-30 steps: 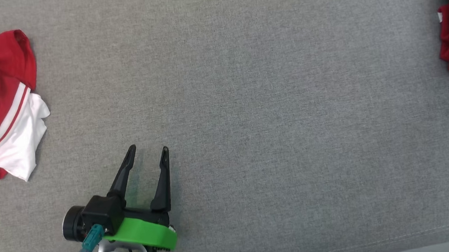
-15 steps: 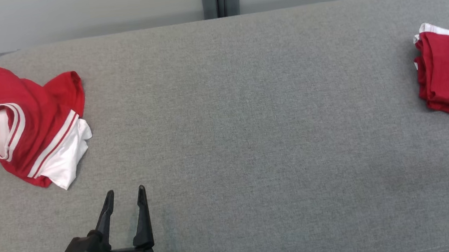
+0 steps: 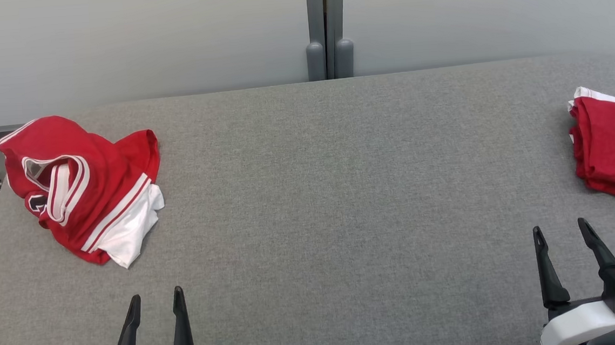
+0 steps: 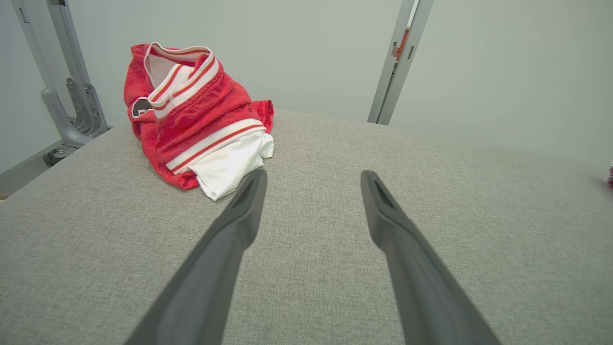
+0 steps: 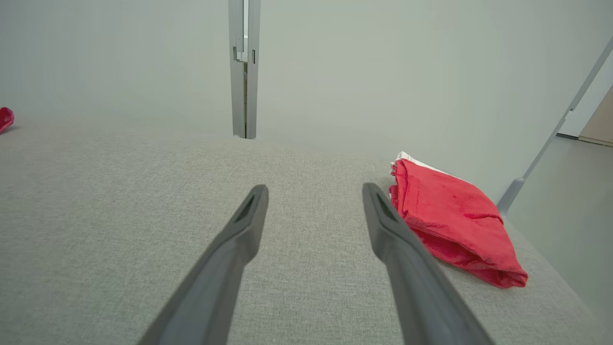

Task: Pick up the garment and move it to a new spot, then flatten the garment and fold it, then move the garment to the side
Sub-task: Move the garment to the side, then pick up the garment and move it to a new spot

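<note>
A crumpled red garment (image 3: 81,185) with white stripes and a white panel lies in a heap at the far left of the grey table (image 3: 330,192); the left wrist view shows this garment (image 4: 191,115) ahead and to the left of the fingers. My left gripper (image 3: 155,299) hovers open and empty near the table's front edge, a short way in front of the heap. My right gripper (image 3: 559,229) is open and empty at the lower right, just in front of a folded red garment (image 3: 611,146). The same folded garment (image 5: 450,220) lies beside the right finger in the right wrist view.
A pale wall with a grey vertical post (image 3: 326,28) stands behind the table's far edge. A grey metal frame (image 4: 67,91) rises off the table's left end. The floor drops away past the right edge (image 5: 560,230).
The head camera has tilted up, so the whole picture has shifted down and the wall now shows. My right gripper has come into the head view at the lower right. Both garments lie as before.
</note>
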